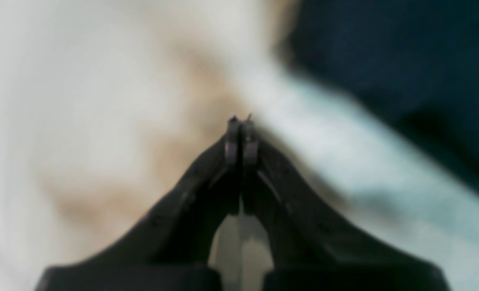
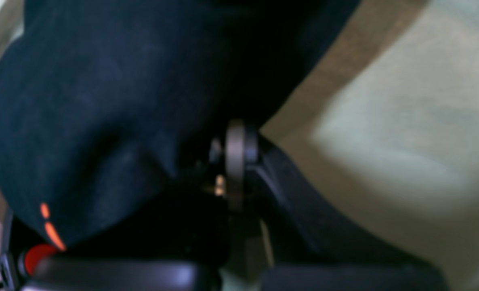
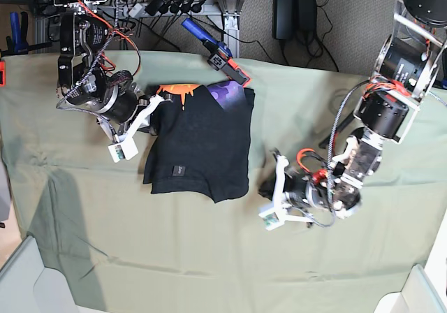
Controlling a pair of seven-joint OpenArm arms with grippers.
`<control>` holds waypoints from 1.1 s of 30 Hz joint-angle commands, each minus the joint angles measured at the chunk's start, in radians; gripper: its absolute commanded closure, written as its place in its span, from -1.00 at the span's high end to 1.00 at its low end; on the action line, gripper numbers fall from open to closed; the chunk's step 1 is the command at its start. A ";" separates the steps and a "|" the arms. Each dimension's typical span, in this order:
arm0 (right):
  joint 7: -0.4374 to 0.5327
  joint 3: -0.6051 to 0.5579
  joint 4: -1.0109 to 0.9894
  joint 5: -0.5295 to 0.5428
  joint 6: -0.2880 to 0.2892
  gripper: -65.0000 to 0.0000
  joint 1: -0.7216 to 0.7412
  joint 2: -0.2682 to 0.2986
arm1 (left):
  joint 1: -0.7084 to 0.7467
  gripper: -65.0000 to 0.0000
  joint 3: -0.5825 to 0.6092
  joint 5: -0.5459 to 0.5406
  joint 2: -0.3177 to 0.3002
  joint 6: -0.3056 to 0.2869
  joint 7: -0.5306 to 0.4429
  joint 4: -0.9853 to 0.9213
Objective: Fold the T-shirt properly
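Note:
The black T-shirt lies partly folded on the pale green sheet, left of centre. Its orange print and purple patch are at the far edge, and the grey label is near the front. My right gripper is at the shirt's far left corner. In the right wrist view the gripper is shut on the black cloth, which drapes over one finger. My left gripper is right of the shirt, low over the sheet. In the left wrist view it is shut and empty, with the shirt beyond it.
A blue-handled tool with an orange part lies at the back edge, just behind the shirt. Cables and power bricks hang behind the table. The green sheet covers the table and is wrinkled in front.

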 commanded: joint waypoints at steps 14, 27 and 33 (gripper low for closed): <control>-0.059 0.260 0.196 0.134 0.068 -1.00 -0.087 0.112 | 0.170 -1.00 -0.179 -0.463 -0.356 0.012 0.325 0.487; -0.078 0.336 0.346 0.182 0.068 -1.00 -0.481 0.142 | 0.586 -1.00 -0.501 -0.668 -0.577 0.012 0.474 0.780; -0.077 0.336 0.346 0.179 0.068 -1.00 -0.612 0.142 | 0.790 -1.00 -0.504 -0.637 -0.650 0.012 0.490 0.780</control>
